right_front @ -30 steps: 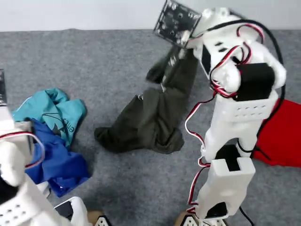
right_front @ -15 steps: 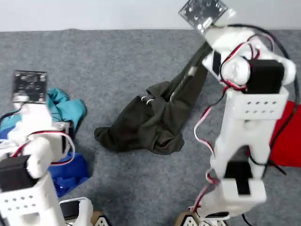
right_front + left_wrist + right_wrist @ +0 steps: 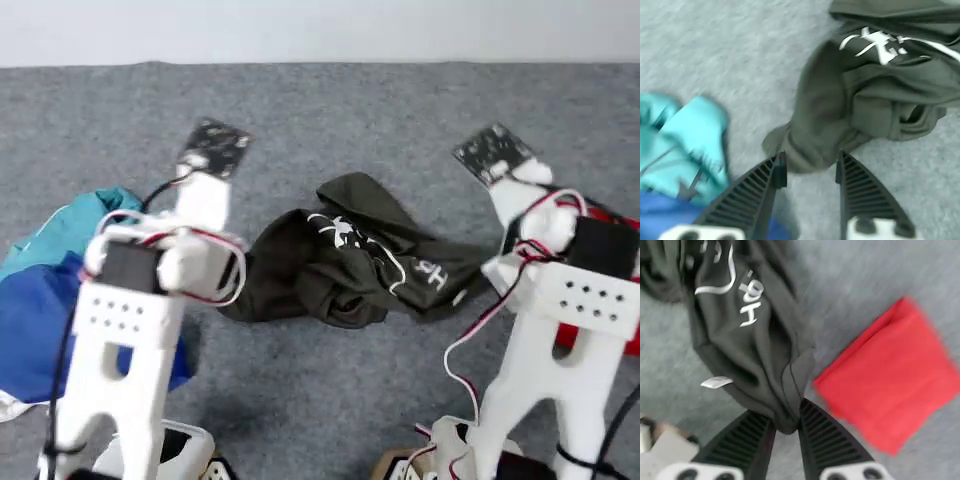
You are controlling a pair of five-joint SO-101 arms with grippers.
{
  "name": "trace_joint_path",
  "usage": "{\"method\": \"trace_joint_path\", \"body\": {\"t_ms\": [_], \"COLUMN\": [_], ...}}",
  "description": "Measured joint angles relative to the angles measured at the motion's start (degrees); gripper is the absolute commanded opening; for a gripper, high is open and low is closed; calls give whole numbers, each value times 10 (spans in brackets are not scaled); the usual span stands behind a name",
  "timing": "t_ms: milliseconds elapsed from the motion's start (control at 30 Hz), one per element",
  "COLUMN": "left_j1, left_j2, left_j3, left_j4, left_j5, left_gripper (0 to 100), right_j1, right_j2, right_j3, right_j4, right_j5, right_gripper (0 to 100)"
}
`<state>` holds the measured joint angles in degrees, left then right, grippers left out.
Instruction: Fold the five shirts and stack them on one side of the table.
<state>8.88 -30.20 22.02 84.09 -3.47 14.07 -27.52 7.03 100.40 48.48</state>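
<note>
Now the right gripper (image 3: pixel 786 414) pinches the crumpled dark green cloth shirt (image 3: pixel 340 262), while the left gripper (image 3: pixel 811 157) hangs spread over its edge.

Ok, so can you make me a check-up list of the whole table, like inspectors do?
Surface: grey fuzzy table cover.
Job's things: five shirts seen, a white one peeking out from under the blue. The dark green shirt is crumpled in the middle. The teal shirt and blue shirt are heaped together at one side. The red shirt lies flat at the other side.
Clutter: nothing seen.
Grippers: the left gripper is open, held above an edge of the dark green shirt. The right gripper is shut on another corner of that shirt.
Cables: red, white and black wires loop along both arms.
Surroundings: pale wall behind the table.
</note>
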Motion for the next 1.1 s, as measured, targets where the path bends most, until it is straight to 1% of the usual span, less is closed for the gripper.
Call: {"method": "trace_joint_path", "body": {"t_ms": [100,133,300,400,600,700,800,867,1100], "left_j1": [16,20,52,65,81,91,98,98,98], "left_j2": [69,95,222,295,402,426,442,450,476], "left_j3": [-3,-11,-104,-172,-272,-298,-310,-311,-311], "left_j4": [-52,-60,-64,-64,-60,-36,-18,-14,-12], "left_j5": [0,0,0,14,120,137,141,142,142], "left_gripper": [195,212,225,225,224,187,122,99,108], "right_j1": [6,6,8,8,8,8,8,8,8], "right_j2": [-17,-23,-30,-30,-30,-30,-30,-30,-30], "right_j3": [60,72,92,92,92,92,92,92,92], "right_j4": [-5,-11,-20,-22,-22,-22,-19,-11,0], "right_j5": [-5,-18,-97,-169,-332,-389,-406,-410,-411], "right_gripper": [9,9,9,9,9,9,9,9,9]}}
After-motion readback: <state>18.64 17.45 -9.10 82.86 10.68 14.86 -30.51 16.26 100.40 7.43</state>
